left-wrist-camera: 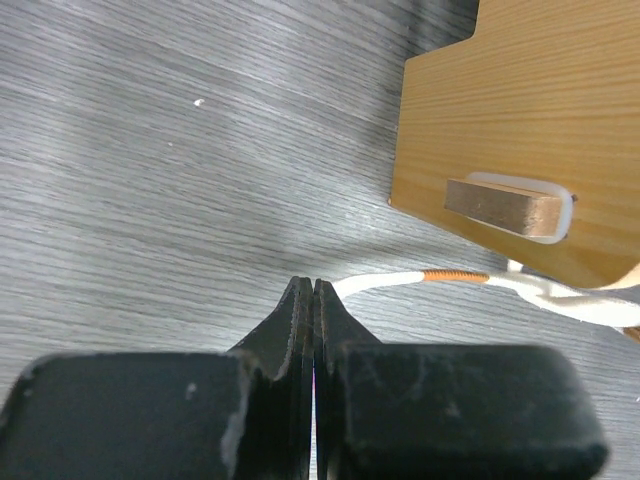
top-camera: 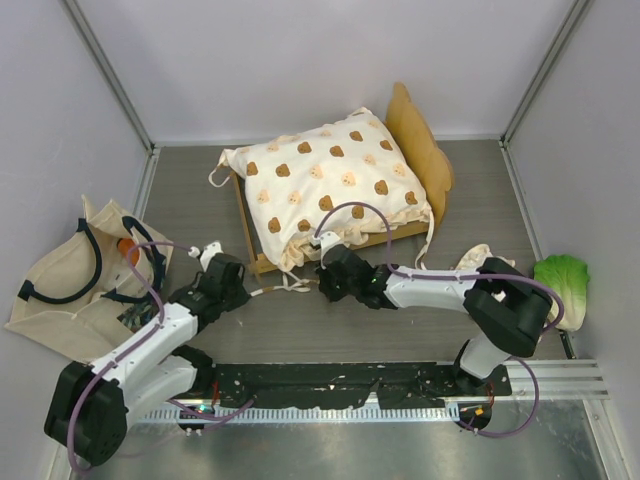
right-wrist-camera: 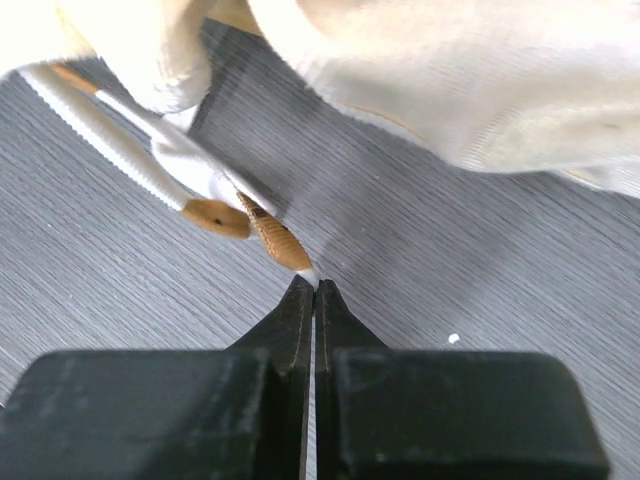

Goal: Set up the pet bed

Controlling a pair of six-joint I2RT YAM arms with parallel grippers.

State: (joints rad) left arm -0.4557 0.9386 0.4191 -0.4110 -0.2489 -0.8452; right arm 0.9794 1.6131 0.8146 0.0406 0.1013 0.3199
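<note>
Look: the pet bed (top-camera: 247, 225) was a light-wood frame with a scalloped headboard (top-camera: 420, 150), topped by a cream cushion (top-camera: 330, 185) printed with brown bears.
Heading: its long axis ran left to right, slightly tilted, with the headboard at the far-right end.
Place: far middle of the worktop (top-camera: 300, 335).
Left gripper (top-camera: 247, 291): clenched on a white tie cord (left-wrist-camera: 385, 282), just near of the bed's near-left corner.
Right gripper (top-camera: 323, 283): pinching a brown-tipped cord (right-wrist-camera: 275, 238), just near of the cushion's near edge.

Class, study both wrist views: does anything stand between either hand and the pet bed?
Nothing visible does. The left hand pinches a cream tie cord beside the pet bed frame; the right hand pinches a brown-tipped cord end near the cushion.
</note>
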